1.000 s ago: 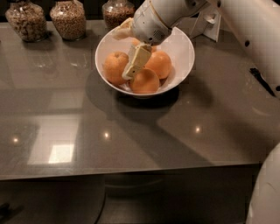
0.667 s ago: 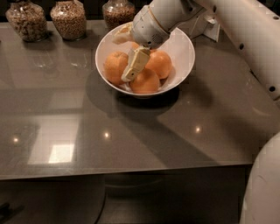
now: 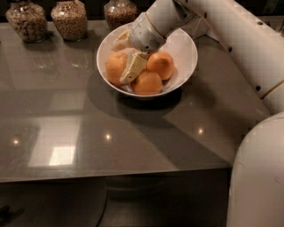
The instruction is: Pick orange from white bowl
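A wide white bowl (image 3: pixel 186 48) stands at the back of the dark table and holds four oranges: one left (image 3: pixel 114 67), one front (image 3: pixel 147 83), one right (image 3: pixel 161 64), one at the back hidden under my gripper. My gripper (image 3: pixel 126 56) reaches down into the bowl from the upper right. Its fingers are spread open. One pale finger (image 3: pixel 132 68) lies in the gap between the left orange and the front and right ones. The other finger (image 3: pixel 120 43) is at the bowl's back rim, beyond the left orange. The left orange sits between the two fingers, which are not closed on it.
Three glass jars of grains stand along the back edge: left (image 3: pixel 25 20), middle (image 3: pixel 69 18), right (image 3: pixel 119 12). My white arm (image 3: pixel 230 40) crosses above the table's right side, and my base (image 3: pixel 257 177) fills the lower right corner. The table's front edge (image 3: pixel 111 175) runs across below.
The gripper has dipped slightly lower into the bowl around the left orange. The oranges and bowl have not moved.
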### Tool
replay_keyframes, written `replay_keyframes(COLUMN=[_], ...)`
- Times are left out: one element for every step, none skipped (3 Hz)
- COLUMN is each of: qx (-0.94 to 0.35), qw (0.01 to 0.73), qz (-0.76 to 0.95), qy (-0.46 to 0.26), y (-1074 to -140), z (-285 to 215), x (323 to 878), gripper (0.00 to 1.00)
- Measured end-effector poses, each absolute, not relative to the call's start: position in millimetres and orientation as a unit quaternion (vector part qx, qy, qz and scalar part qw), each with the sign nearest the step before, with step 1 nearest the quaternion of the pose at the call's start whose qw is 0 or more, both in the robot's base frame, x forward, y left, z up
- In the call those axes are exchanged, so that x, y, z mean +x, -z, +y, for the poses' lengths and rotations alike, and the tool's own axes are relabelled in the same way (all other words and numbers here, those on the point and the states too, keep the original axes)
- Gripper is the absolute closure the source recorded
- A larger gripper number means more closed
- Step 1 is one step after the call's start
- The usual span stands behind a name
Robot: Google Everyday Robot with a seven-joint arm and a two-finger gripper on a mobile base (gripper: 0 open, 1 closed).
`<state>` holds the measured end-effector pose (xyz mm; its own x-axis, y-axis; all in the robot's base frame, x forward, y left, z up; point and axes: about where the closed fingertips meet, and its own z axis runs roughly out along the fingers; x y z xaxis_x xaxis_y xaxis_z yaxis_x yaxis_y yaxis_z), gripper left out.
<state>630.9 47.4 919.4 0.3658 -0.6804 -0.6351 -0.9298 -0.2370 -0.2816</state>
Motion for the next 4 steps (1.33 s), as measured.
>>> replay_keyframes(qx=[-0.765,-0.765,-0.763,-0.757], qw=[0.311,0.311,0.304,0.313], qz=[0.528,0.528,0.532,0.535], qy=[-0.199,-0.199,-0.205,-0.208], y=[-910,-910,-904,-910], z=[50,50,47,44], x=[635,635,630,621], gripper=[0.35,0.45,0.64,0.87])
